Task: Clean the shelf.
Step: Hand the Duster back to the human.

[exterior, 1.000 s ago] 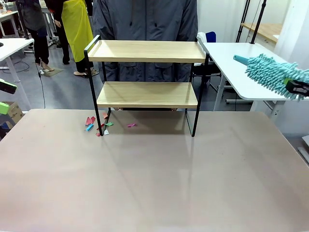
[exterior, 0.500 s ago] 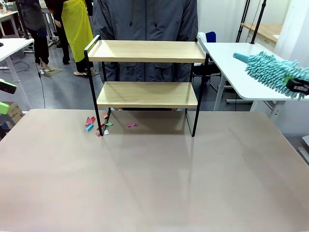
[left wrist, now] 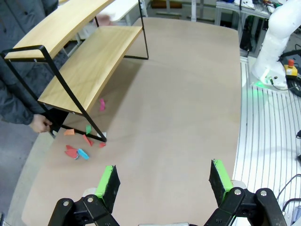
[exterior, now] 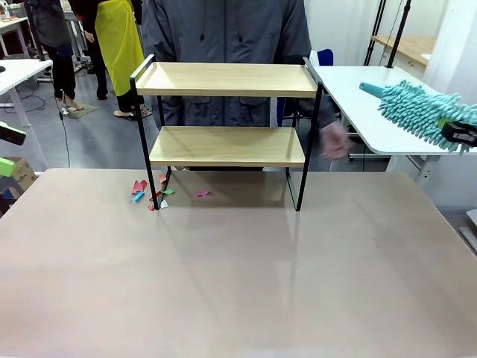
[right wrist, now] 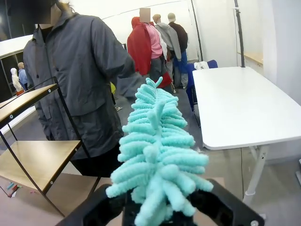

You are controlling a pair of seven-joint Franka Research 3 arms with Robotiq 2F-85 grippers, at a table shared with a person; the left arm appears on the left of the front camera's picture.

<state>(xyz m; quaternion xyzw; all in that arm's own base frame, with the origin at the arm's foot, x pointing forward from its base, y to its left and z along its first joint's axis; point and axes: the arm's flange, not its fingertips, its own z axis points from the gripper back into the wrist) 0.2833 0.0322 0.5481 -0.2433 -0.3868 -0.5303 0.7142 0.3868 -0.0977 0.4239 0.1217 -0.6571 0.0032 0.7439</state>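
The shelf (exterior: 227,79) stands at the table's far middle, both light wooden boards bare; it also shows in the left wrist view (left wrist: 89,61) and the right wrist view (right wrist: 33,160). Several coloured paper scraps (exterior: 153,192) lie on the table by its left front foot, and the scraps (left wrist: 77,149) show from the left wrist too. My right gripper (exterior: 458,133) hangs at the right edge, level with the shelf's boards, shut on a teal fluffy duster (exterior: 421,110), whose head (right wrist: 157,155) points up between the fingers. My left gripper (left wrist: 164,181) stands open over the table's left side.
A person in a grey jacket (exterior: 223,30) stands right behind the shelf, one blurred hand (exterior: 335,140) by its right post and another hand (left wrist: 40,125) near its far left foot. A white side table (exterior: 373,104) stands at the right. The near tabletop (exterior: 238,283) is bare.
The duster has risen slightly with my right gripper. The person's hand has come into sight beside the shelf's right post. The shelf has not moved.
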